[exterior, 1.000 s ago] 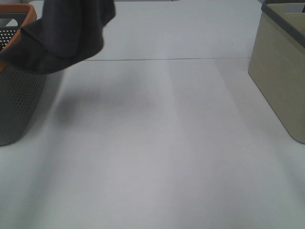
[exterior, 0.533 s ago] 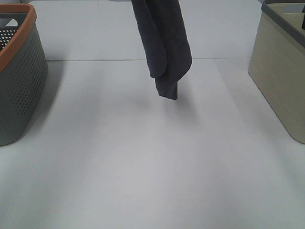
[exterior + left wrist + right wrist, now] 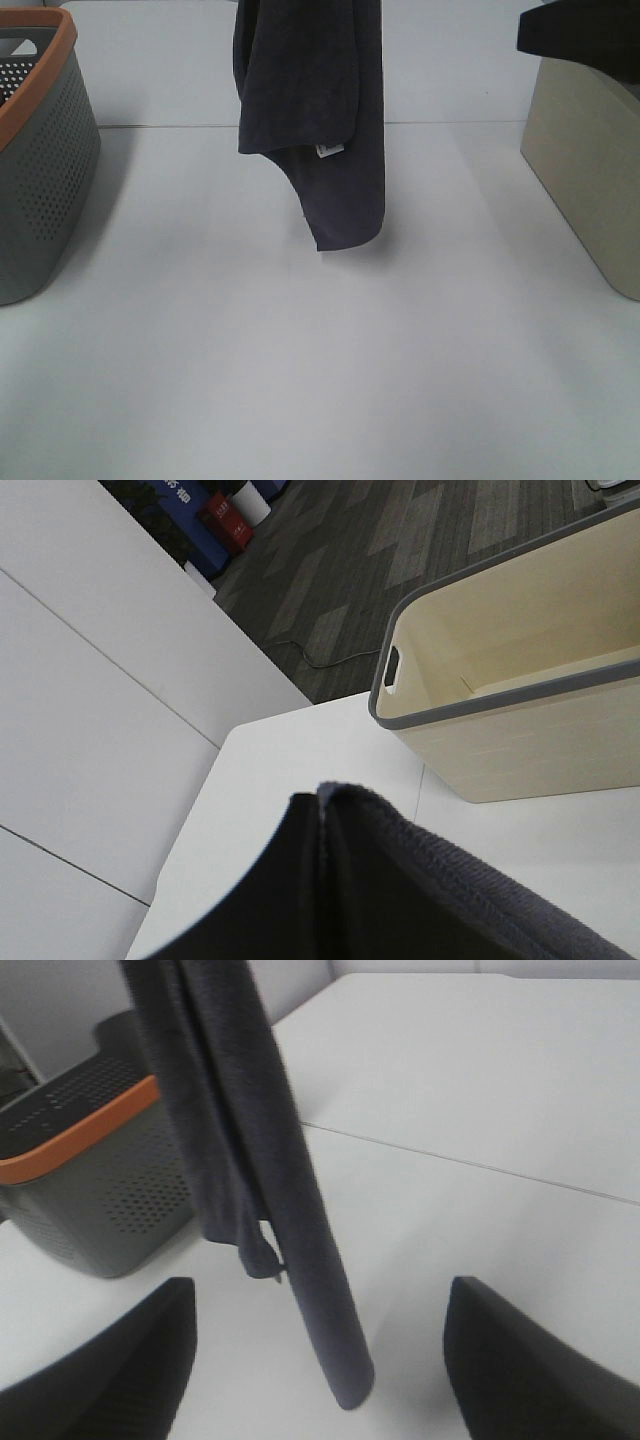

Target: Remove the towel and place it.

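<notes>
The towel [image 3: 320,110], dark charcoal with a small white tag [image 3: 330,150], hangs folded from above the top edge of the exterior view, over the middle of the table and free of it. In the left wrist view my left gripper [image 3: 322,812] is shut on the towel's [image 3: 430,890] hemmed top edge. My right gripper [image 3: 320,1295] is open, with one dark finger [image 3: 120,1360] on each side of the frame. The towel [image 3: 300,1220] hangs in front of it, apart from both fingers. A dark part of the right arm [image 3: 580,28] shows at the top right.
A grey perforated basket with an orange rim [image 3: 40,150] stands at the table's left edge. A beige bin with a grey rim [image 3: 590,170] stands at the right, and in the left wrist view the bin [image 3: 520,680] is empty inside. White tabletop [image 3: 320,360] lies below the towel.
The towel has swung from over the grey basket to the middle of the table and now hangs lower and wider. The right arm has come into view at the top right.
</notes>
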You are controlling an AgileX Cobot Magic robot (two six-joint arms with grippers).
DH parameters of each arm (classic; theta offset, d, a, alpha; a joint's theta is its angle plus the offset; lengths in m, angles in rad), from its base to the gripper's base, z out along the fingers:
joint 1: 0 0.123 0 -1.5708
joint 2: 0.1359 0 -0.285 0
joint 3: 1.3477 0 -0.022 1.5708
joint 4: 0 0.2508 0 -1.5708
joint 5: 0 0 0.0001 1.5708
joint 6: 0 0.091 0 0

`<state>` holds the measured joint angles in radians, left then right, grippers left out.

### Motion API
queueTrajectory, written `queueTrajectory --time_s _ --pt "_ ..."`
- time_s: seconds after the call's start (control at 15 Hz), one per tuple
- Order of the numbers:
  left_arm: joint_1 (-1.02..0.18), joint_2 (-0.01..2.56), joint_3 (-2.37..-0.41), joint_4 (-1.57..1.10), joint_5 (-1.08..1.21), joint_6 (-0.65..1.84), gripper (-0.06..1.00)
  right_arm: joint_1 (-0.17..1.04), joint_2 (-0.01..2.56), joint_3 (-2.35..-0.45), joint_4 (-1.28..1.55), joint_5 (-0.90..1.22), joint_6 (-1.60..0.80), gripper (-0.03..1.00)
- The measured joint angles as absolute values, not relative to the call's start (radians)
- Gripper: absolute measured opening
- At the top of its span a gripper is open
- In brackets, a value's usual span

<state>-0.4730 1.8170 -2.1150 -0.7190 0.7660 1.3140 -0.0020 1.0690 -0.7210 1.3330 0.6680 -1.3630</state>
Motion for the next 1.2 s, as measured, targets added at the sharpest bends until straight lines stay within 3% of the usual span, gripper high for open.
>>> queueTrajectory --time_s 0.27,0.73,1.2 --pt "-0.474 1.817 -2.115 -0.719 0.747 1.317 0.0 -0.002 1.125 -0.722 1.568 0.778 -1.618 0.7" --pt "-0.474 1.818 -2.115 -0.719 0.747 1.343 0.0 0.001 1.304 -0.723 1.726 0.933 -1.77 0.7" --pt "-0.474 1.818 -2.115 -0.719 0.76 1.353 0.0 0.197 1.5 -0.849 1.739 0.695 -1.913 0.7"
